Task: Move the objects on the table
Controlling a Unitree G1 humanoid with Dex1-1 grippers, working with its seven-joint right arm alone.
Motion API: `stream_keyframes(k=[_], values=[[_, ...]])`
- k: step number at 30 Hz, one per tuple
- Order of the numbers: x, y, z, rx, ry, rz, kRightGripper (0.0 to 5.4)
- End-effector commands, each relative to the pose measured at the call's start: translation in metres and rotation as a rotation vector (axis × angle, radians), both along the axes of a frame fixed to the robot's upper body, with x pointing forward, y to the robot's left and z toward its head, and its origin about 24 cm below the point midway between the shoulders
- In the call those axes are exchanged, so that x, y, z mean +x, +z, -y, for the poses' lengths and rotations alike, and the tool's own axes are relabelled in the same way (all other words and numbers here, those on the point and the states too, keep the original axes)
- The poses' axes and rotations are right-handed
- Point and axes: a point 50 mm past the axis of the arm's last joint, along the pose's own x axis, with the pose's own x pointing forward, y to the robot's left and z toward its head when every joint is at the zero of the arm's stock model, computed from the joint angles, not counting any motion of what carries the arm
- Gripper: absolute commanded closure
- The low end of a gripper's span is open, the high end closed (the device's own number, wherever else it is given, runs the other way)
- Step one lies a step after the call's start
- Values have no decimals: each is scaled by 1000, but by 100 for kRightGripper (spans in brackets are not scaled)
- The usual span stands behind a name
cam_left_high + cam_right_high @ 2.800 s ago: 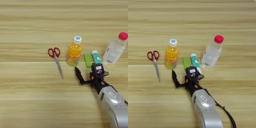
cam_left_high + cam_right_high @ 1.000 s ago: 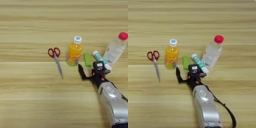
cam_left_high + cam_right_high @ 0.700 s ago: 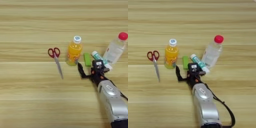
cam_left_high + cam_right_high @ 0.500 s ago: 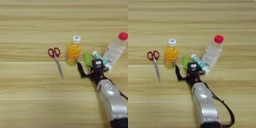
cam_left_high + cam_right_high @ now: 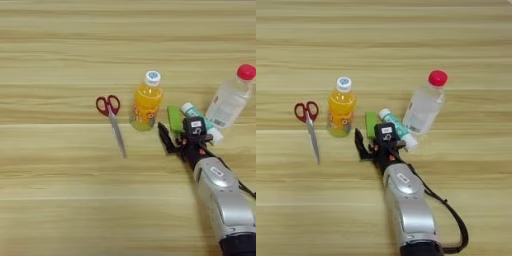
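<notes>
A small orange-juice bottle (image 5: 146,102) with a white cap stands upright mid-table. Right of it lies a flat light-green bar (image 5: 174,118), and beside that a white tube with a teal label (image 5: 395,125), its near end showing to the right of my wrist. My right gripper (image 5: 180,138) sits at the near end of the green bar, low over the table (image 5: 60,190). It is open: one black finger (image 5: 164,137) splays out to the left of the bar, between bar and bottle, and the other is under the black block by the tube. Nothing is held.
A clear plastic bottle with a red cap (image 5: 426,104) leans just right of the tube. Red-handled scissors (image 5: 113,122) lie left of the juice bottle, blades pointing toward me. My silver forearm (image 5: 405,200) comes up from the bottom edge.
My gripper has crept forward, away from me, and now reaches the near ends of the green bar and the tube. Bottles, bar and scissors have stayed in place, but the tube has turned.
</notes>
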Motion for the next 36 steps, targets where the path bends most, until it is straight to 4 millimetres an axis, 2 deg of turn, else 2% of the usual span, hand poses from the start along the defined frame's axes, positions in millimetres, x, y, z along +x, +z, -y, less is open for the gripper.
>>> stream_keyframes(k=[1, 14, 22, 31, 36], values=[[6, 8, 0, -5, 2, 33, 185], [6, 9, 0, -4, -2, 36, 330], [4, 13, -1, 2, -3, 47, 402], [1, 18, -2, 10, -1, 57, 402], [-7, 23, -4, 26, 2, 65, 402]])
